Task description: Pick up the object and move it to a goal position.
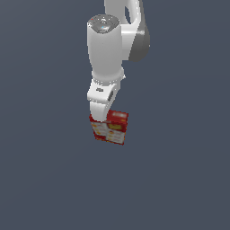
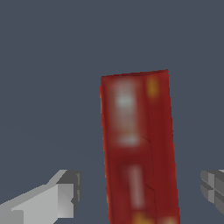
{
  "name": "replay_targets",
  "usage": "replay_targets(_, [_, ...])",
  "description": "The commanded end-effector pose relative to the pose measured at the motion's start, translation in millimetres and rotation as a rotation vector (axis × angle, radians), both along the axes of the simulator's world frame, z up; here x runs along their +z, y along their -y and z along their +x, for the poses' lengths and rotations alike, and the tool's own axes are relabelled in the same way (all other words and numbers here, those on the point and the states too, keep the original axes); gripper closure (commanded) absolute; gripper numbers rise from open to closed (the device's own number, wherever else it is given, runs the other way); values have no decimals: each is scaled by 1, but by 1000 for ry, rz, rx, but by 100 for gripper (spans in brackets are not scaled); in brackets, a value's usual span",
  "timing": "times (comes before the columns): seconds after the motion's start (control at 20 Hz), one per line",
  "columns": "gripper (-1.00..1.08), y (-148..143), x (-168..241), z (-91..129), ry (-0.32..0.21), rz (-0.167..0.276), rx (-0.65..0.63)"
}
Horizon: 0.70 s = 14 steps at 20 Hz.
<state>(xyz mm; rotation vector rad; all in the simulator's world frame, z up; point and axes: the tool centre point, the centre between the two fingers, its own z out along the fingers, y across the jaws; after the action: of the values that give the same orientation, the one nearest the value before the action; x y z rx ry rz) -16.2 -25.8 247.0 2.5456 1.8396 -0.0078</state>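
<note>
Plain dark blue-grey background fills both views, no edge or horizon, so can't tell a counter surface from empty space. Exterior view: white Panda arm (image 1: 110, 49) comes down from the top, wrist roughly vertical, pincer (image 1: 99, 117) down at the top edge of the carton (image 1: 110, 128), toward the exterior view's left side of it. Carton is red w/ yellow-and-white printed panels facing the camera, slightly tilted; no shadow or contact line under it, so resting vs. lifted can't be read here. Fingertips are hidden by the hand body from this angle. Wrist view: carton (image 2: 140, 148) runs long and narrow between the two fingers (image 2: 61, 197), slightly skewed to the finger line. Clear gap of background on both sides, about equally wide, so pincer is spread, not touching the box, nothing held. Handling, as a guess: stiff cardboard-type box, light, flat smooth faces, prob. a bit slick but won't deform much under a moderate squeeze. Best hold looks like across the narrow thickness, pads on the two broad flat faces, near the middle of its length. Since the box sits about centred in the gap, both fingers would likely touch at about the same time.
</note>
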Motion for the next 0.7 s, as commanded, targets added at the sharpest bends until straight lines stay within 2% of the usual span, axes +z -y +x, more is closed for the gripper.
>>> replay_targets(0.0, [-92,0,-2,2,2,2,37])
replay_targets(0.65, [-92,-1,-8,4,3,4,85])
